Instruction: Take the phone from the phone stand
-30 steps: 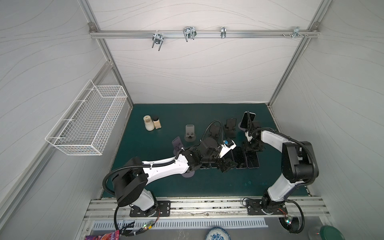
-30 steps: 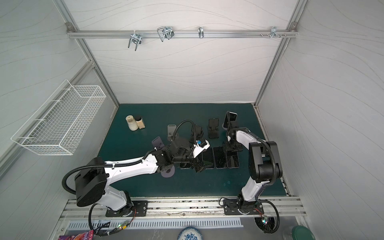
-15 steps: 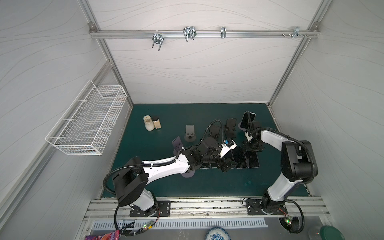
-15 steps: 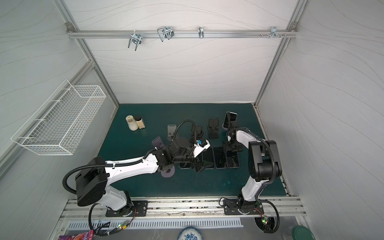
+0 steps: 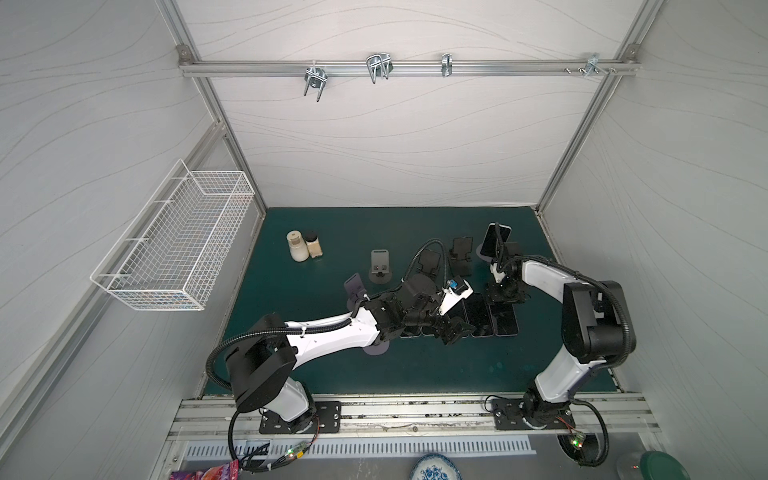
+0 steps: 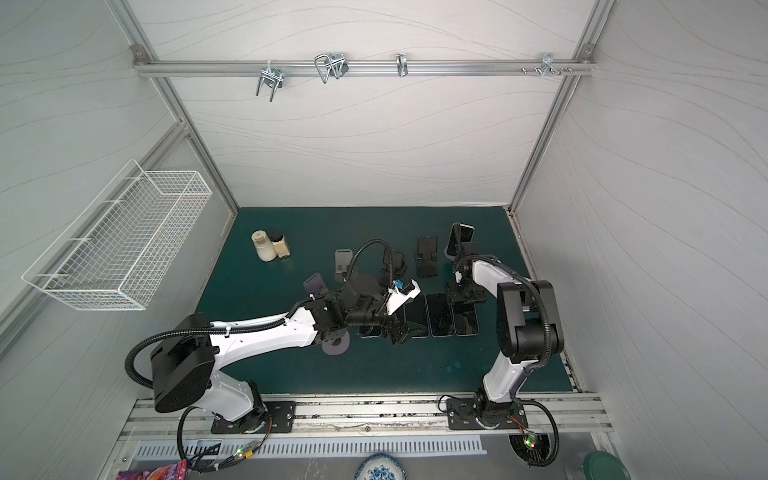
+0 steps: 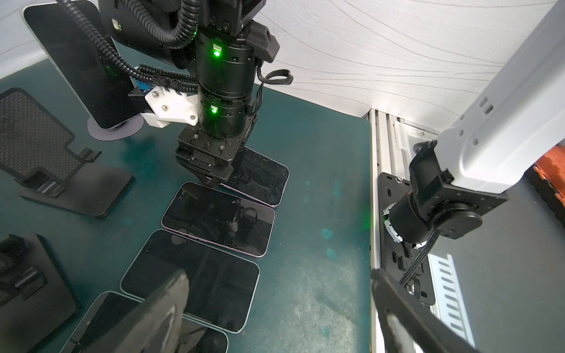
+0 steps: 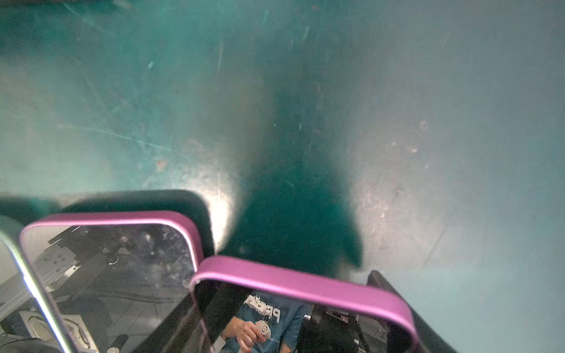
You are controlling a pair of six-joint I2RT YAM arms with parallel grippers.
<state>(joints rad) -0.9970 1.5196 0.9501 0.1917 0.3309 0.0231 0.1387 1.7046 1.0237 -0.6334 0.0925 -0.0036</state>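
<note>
A dark phone (image 5: 495, 240) (image 6: 460, 237) (image 7: 76, 61) leans upright on a lilac round-based phone stand (image 7: 113, 131) at the back right. My right gripper (image 5: 505, 297) (image 6: 465, 297) (image 7: 212, 180) (image 8: 293, 305) points straight down, shut on the far end of a pink-edged phone (image 8: 299, 284) (image 7: 260, 180) (image 5: 505, 320). That phone lies low on the mat at the right end of a row of several flat phones. Over the row's near end, my left gripper (image 5: 455, 330) (image 6: 401, 332) (image 7: 281, 321) stands open with phone ends and mat showing between its fingers (image 7: 159, 314).
Empty black stands (image 5: 461, 253) (image 5: 430, 264), a grey stand (image 5: 380, 266) and a lilac stand (image 5: 355, 286) sit behind the row. Two jars (image 5: 303, 246) stand at the back left. A wire basket (image 5: 178, 249) hangs on the left wall. A metal rail (image 7: 385, 159) borders the mat.
</note>
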